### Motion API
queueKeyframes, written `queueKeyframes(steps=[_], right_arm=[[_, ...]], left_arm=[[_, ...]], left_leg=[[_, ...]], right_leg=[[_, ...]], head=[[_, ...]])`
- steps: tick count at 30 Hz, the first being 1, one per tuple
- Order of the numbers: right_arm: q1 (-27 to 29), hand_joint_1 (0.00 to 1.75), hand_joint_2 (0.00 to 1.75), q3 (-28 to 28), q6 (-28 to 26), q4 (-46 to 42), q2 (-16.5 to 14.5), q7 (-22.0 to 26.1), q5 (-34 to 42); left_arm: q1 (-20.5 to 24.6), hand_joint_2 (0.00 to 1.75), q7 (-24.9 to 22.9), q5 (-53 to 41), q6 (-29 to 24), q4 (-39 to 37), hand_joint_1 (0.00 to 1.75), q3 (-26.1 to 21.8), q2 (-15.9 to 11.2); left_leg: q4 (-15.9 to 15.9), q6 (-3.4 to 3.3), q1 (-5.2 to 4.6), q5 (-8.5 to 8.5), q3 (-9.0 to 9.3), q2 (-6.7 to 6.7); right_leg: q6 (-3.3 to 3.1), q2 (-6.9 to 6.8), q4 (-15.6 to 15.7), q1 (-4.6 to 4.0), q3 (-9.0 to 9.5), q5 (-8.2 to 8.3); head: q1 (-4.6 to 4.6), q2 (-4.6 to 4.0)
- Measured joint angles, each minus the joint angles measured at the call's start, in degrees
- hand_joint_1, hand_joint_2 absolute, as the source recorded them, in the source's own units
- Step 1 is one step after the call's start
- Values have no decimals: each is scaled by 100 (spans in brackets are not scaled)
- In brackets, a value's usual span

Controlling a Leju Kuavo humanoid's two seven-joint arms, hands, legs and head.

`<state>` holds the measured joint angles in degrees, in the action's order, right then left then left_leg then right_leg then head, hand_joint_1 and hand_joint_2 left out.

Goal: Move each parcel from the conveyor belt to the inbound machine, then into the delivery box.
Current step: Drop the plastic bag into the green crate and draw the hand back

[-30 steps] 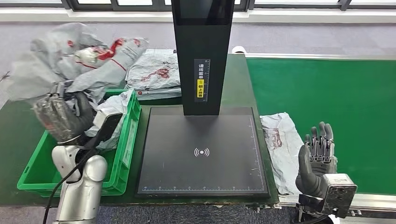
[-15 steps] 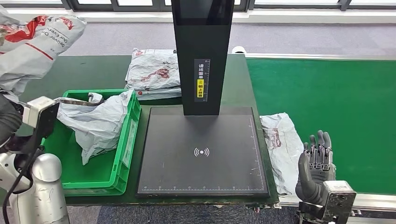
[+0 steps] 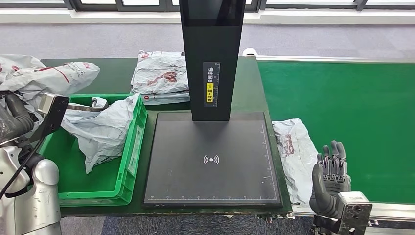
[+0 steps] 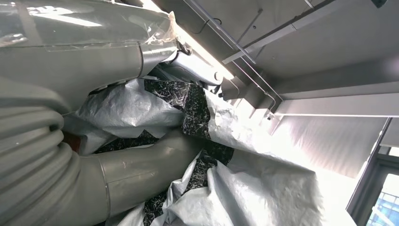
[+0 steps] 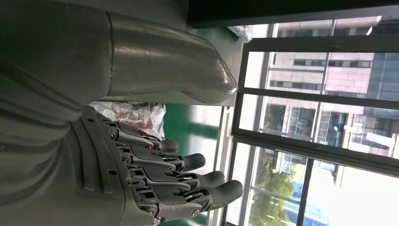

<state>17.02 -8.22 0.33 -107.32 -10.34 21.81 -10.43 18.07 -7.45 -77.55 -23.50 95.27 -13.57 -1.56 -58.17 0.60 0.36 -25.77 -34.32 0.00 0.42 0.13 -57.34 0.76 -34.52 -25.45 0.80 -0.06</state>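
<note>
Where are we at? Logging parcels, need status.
Left hand grips grey plastic mailer bag beside green plastic crate. Right hand open, beside crumpled grey parcel at belt edge. Black scanner pad bare.

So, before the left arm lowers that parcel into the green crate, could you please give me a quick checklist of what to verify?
1. Left hand grips the held parcel: ok, wrist view shows fingers in the wrapper.
2. Held parcel is over the green crate: not ok, it hangs at the crate's far left corner, mostly outside.
3. Room in the crate: ok, one grey parcel lies in it, with bare floor toward the robot.
4. Scanner plate free: ok.
5. Next parcel within reach, between plate and belt: ok.
6. Right hand free: ok, fingers straight, holding nothing.
</note>
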Motion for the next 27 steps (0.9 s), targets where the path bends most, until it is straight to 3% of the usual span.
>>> queueKeyframes(steps=[27], right_arm=[[0, 0, 175, 0, 0, -2, 1, -1, 0]], left_arm=[[1, 175, 0, -1, 0, -101, 175, -1, -43]], left_leg=[[0, 1, 1, 0, 1, 0]], right_leg=[[0, 0, -1, -1, 0, 0]], head=[[-1, 1]])
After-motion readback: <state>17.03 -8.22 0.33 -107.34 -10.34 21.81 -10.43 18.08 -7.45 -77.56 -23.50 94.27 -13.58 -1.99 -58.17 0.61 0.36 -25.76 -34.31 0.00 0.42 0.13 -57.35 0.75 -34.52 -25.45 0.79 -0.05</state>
